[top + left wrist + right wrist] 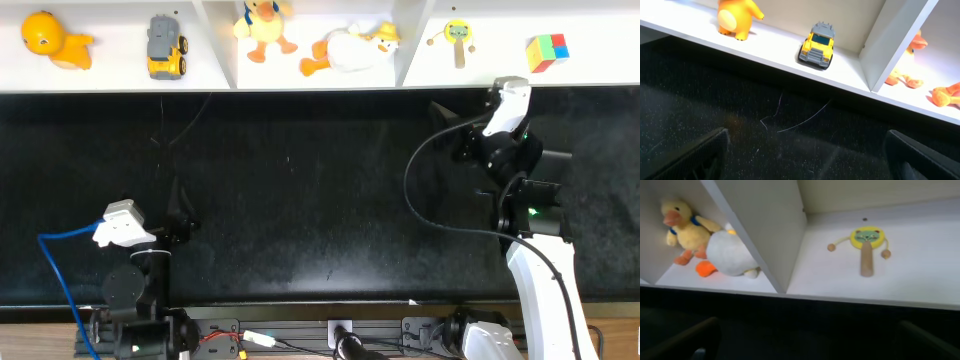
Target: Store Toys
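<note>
Toys sit on a white shelf (320, 80) along the far edge. An orange duck (55, 40) and a yellow truck (166, 48) share the left compartment. The middle one holds a yellow plush duck (264, 25) and a white plush duck (352, 48). A rattle drum (457, 38) and a coloured cube (547, 50) lie in the right one. My left gripper (178, 212) is well above the black mat at the near left, open and holding nothing (805, 160). My right gripper (462, 108) hangs open in front of the right compartment, facing the rattle drum (867, 242), with nothing between its fingers (810, 340).
A black mat (300, 180) covers the worktop between the arms and the shelf. Upright white dividers (765, 230) separate the compartments. A blue cable (55, 270) trails by the left arm's base, and a black cable (415, 190) loops beside the right arm.
</note>
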